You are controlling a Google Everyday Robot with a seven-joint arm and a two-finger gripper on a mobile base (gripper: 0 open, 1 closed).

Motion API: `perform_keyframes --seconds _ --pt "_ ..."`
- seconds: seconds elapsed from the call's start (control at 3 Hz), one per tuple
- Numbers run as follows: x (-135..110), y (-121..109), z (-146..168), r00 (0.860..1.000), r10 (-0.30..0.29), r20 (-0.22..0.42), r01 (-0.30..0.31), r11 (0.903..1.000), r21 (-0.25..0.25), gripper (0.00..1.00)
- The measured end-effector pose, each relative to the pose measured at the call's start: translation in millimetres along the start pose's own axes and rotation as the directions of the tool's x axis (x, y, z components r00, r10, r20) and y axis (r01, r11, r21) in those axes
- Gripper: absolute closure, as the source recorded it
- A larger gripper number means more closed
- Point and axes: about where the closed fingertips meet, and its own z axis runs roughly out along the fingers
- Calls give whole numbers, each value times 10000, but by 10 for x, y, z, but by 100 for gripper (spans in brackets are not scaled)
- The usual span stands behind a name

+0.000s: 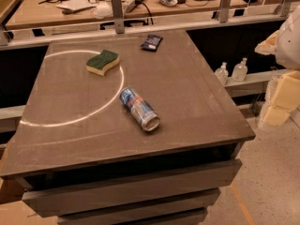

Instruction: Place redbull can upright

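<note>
The redbull can [139, 108] lies on its side near the middle of the brown table [197, 97]. It is blue and silver, and its silver end points toward the front right. My gripper [280, 100] shows as pale cream parts at the right edge of the view, beyond the table's right side and well away from the can. It holds nothing that I can see.
A green and yellow sponge [102, 62] lies at the back left of the table. A small dark blue snack packet [151, 42] lies at the back edge. Two small clear bottles [231, 71] stand on a ledge to the right. A cluttered desk [93, 3] lies behind a rail.
</note>
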Motion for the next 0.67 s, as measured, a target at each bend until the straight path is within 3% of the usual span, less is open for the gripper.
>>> perform_keyframes --seconds 0.67 --pt "-23 -12 -27 9993 99 353 -100 9999 14 0"
